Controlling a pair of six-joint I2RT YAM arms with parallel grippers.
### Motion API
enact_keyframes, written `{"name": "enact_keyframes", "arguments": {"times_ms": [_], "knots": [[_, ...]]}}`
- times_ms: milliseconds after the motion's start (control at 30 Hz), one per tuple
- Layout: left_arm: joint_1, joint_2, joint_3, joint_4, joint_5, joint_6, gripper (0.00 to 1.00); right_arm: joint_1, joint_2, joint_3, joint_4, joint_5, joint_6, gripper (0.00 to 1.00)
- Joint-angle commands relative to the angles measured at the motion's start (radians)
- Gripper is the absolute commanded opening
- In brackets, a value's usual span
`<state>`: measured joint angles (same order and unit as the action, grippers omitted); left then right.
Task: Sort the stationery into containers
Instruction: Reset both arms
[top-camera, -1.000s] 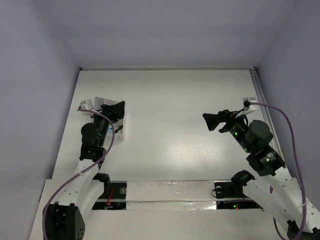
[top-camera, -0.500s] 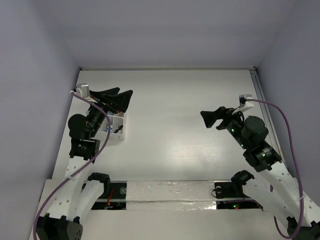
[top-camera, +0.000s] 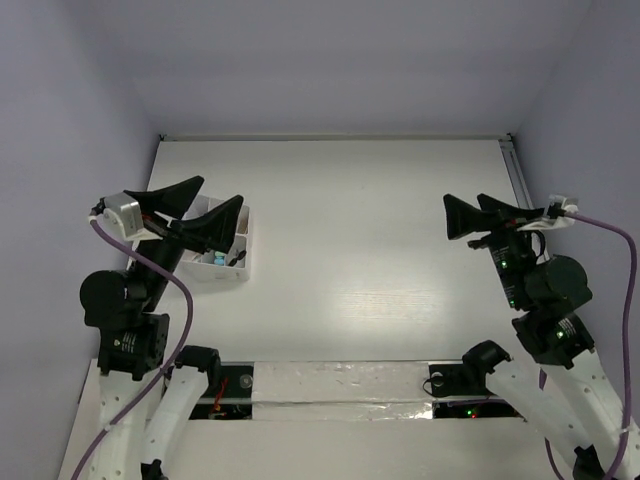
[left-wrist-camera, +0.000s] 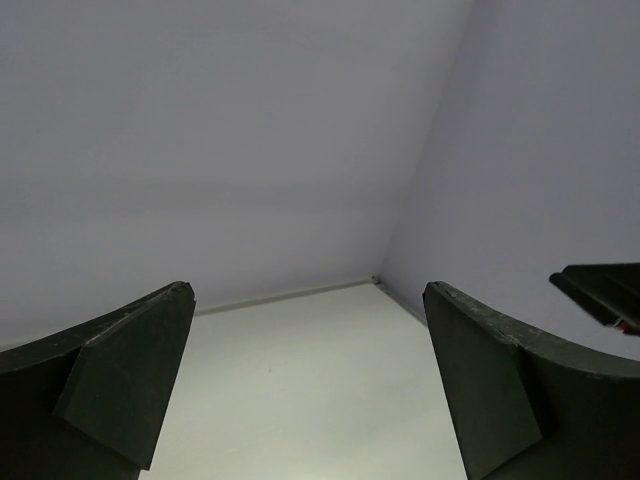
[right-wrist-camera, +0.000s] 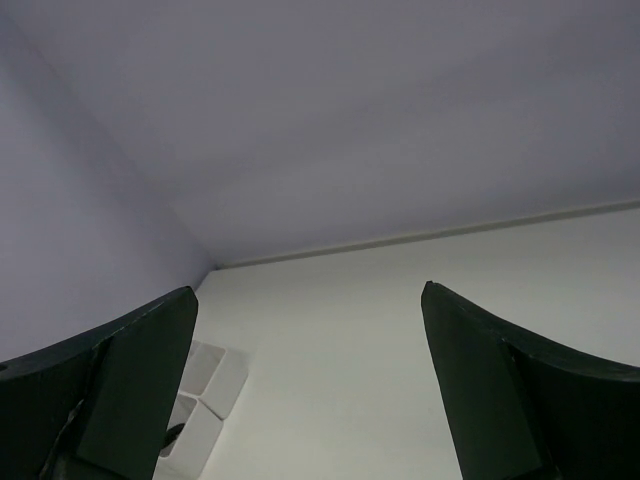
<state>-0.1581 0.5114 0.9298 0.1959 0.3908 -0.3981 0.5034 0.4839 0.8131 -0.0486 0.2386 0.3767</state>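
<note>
One white box (top-camera: 222, 274) with square compartments sits on the left of the table, at about 9 o'clock from its middle, partly hidden under the left gripper (top-camera: 205, 204). A near compartment holds blue and teal pieces (top-camera: 212, 258). The compartment just to their 3 o'clock holds a small black item (top-camera: 236, 259), too small to make out. The far compartments are covered by the gripper, so their contents cannot be told. The right wrist view shows a corner of the box at 7 o'clock, with something dark in one compartment.

The table (top-camera: 350, 250) is a white, faintly glossy board, closed in on three sides by plain lavender-grey walls (top-camera: 330, 60).

Seen from overhead, the box's long axis runs roughly from 12 to 6 o'clock, its short near wall facing the arm bases.

The left gripper hangs above the box, fingers spread wide and holding nothing. The right gripper (top-camera: 464, 213) is raised at 3 o'clock, well apart from the box and pointing toward 11 o'clock. Its fingers are likewise parted, with nothing between them.
</note>
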Motion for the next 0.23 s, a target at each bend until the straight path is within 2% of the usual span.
{"name": "enact_keyframes", "arguments": {"times_ms": [0, 200], "knots": [[-0.012, -0.019, -0.009, -0.092, -0.044, 0.083, 0.99, -0.006, 0.033, -0.005, 0.064, 0.059, -0.004, 1.0], [-0.021, -0.097, -0.049, -0.115, -0.102, 0.114, 0.99, -0.006, 0.093, -0.008, 0.061, 0.051, 0.002, 1.0]]}}
